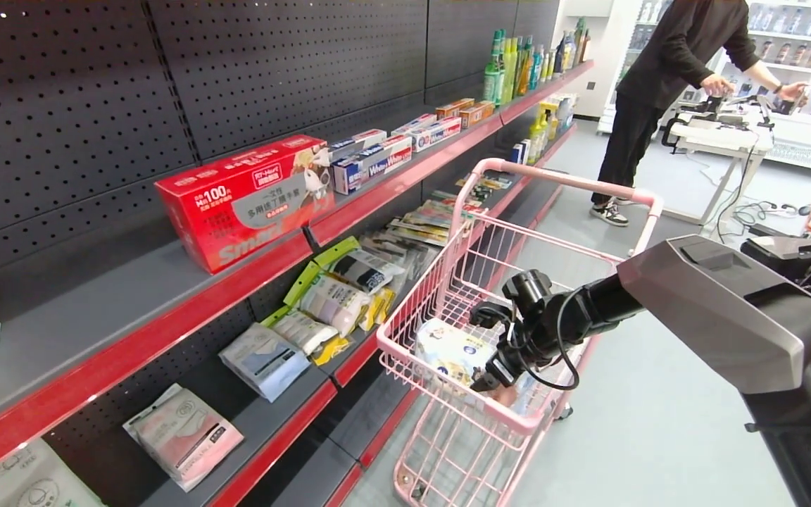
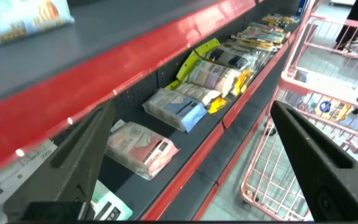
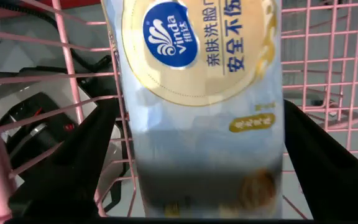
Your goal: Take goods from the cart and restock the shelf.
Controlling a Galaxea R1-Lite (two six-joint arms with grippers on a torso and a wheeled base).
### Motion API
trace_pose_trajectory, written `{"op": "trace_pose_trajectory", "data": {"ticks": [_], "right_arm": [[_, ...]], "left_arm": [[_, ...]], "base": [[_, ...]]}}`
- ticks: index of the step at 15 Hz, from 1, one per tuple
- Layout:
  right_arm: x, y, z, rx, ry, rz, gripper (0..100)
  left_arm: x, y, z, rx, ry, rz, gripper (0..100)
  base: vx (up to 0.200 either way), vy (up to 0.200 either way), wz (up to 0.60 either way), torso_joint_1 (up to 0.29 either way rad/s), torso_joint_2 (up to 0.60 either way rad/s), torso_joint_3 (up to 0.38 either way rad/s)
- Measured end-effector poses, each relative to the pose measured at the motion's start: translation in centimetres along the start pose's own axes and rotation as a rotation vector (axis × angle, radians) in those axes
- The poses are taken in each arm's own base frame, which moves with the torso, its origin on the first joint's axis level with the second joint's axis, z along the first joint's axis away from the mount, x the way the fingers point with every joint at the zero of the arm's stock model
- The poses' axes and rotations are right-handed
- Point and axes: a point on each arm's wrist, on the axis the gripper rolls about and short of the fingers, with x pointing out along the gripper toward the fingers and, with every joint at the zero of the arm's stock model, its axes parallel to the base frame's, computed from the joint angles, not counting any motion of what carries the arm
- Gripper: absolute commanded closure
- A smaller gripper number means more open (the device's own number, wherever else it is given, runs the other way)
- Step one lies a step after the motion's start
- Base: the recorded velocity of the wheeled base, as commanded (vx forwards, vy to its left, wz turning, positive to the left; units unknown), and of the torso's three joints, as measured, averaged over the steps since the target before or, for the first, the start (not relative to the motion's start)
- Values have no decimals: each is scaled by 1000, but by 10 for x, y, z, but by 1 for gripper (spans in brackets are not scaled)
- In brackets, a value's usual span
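A pink wire cart [image 1: 553, 179] stands in the aisle beside the shelf. In its basket lies a white and blue tissue pack [image 1: 451, 352]. My right gripper [image 1: 488, 384] is lowered into the basket at that pack. In the right wrist view the pack [image 3: 204, 124] lies between the two spread fingers of the open gripper [image 3: 199, 106]. My left gripper [image 2: 192, 106] is open and holds nothing, facing the lower shelf with its pink packet [image 2: 142, 146]. The cart's rim [image 2: 303, 68] is off to one side.
The upper shelf [image 1: 131, 303] has bare grey board left of a red box [image 1: 243, 201]; toothpaste boxes [image 1: 370, 162] and bottles [image 1: 511, 67] follow farther along. Several soft packets [image 1: 321, 303] lie on the lower shelf. Open floor is right of the cart.
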Motion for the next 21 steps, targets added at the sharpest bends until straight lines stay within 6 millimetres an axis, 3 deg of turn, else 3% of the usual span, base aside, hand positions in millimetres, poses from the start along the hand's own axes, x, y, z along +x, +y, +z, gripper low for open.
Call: {"op": "trace_pose_trajectory", "data": {"ticks": [13, 14, 18, 21], "right_arm": [[12, 1, -9, 10, 22, 12, 0], [13, 2, -9, 9, 22, 15, 100], [12, 1, -9, 32, 22, 14, 100], [1, 4, -6, 69, 9, 25, 100]], "left_arm": [[0, 0, 0, 0, -1, 0, 0], [0, 0, 0, 0, -1, 0, 0], [0, 0, 0, 0, -1, 0, 0], [0, 0, 0, 0, -1, 0, 0]], "base": [[0, 0, 0, -11, 25, 16], [0, 0, 0, 0, 0, 0], [0, 0, 0, 0, 0, 0], [0, 0, 0, 0, 0, 0]]}}
